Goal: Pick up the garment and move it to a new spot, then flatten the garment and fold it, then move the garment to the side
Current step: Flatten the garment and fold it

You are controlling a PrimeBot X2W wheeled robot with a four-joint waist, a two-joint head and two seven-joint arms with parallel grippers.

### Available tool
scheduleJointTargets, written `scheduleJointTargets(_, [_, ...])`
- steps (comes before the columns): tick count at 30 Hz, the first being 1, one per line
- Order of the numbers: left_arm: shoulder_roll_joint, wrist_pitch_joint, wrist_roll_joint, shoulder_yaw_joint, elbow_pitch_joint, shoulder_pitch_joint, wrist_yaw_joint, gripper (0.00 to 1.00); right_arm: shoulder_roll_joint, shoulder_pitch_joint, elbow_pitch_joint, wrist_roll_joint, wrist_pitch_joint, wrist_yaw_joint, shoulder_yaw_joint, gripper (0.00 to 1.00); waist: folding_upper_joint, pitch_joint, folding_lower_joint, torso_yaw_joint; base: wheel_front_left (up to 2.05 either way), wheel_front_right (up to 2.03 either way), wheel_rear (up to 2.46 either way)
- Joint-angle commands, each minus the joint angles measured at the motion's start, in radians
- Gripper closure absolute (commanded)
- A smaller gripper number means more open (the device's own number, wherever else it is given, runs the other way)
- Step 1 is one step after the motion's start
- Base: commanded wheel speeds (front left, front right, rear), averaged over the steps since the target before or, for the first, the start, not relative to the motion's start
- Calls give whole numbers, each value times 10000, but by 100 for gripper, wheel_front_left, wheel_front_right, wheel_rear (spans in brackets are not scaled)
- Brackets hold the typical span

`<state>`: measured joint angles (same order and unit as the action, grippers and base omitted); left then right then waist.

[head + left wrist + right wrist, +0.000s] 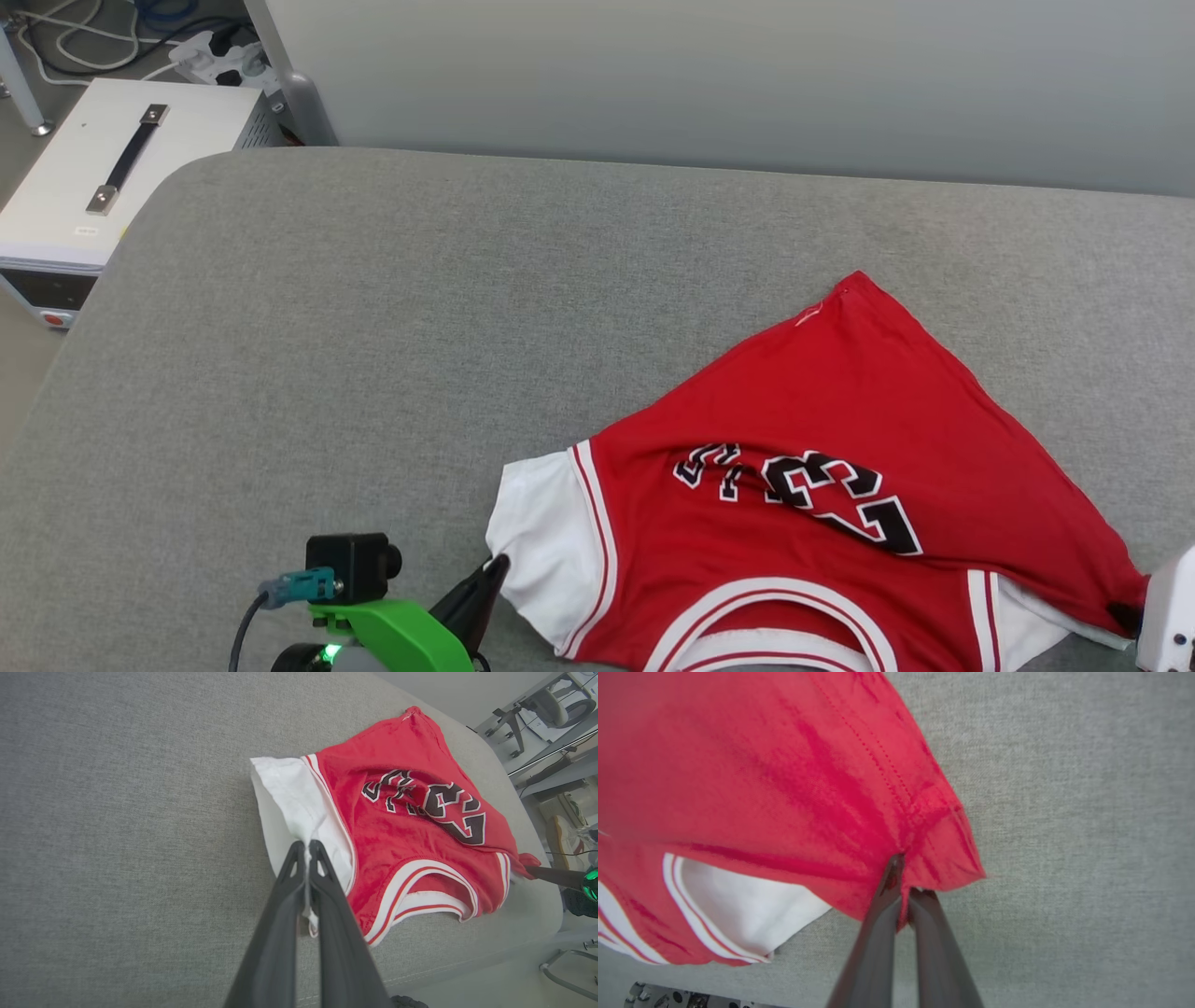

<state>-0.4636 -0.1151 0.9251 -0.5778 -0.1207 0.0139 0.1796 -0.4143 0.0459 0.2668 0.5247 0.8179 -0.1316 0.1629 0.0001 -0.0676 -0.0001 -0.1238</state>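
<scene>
The garment (794,523) lies on the grey cushion (373,327), toward its near right part in the head view. Its red body is bunched into a rough triangle, and the black "23" faces up, creased across the middle. The striped neck trim sits at the near edge. One white sleeve (541,541) spreads out on the garment's left side, and another patch of white peeks from under a red fold at the right.

The left gripper (307,847) is clamped on the edge of that left sleeve, its two dark fingers pressed together with a thin pinch of white cloth between them. The right gripper (903,877) is clamped on a red hemmed corner (a line of stitching runs right up to the pinch), fingers together on the fabric. The two grippers hold opposite ends of the garment, which rests on the cushion between them.

Past the cushion's far left corner stands a white box (103,177) with a dark handle, with cables (65,37) on the floor behind it.
</scene>
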Motion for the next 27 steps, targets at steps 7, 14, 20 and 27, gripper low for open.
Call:
scheduleJointTargets(7, [24, 6, -60, -73, 149, -222, -179, 100, 285, -89, 89, 184, -89, 9, 158, 100, -1, -82, 1, -68, 0, 0, 0])
scheduleJointTargets(14, [-68, 2, -98, -44, 20, -278, -159, 100, 43, 460, -1089, 467, 179, 9, -458, 0, -1, -151, 1, -204, 0, 0, 0])
scheduleJointTargets(20, [-70, -45, -306, -169, -295, -507, -151, 100, -230, 1387, -2480, 389, 1059, 9, -979, 0, -1, -568, 1, -554, 0, 0, 0])
scheduleJointTargets(27, [54, -62, -664, -386, -685, -990, -199, 100, -419, 3180, -3044, 48, 2283, 9, -1518, 0, -1, -1590, 1, -1256, 0, 0, 0])
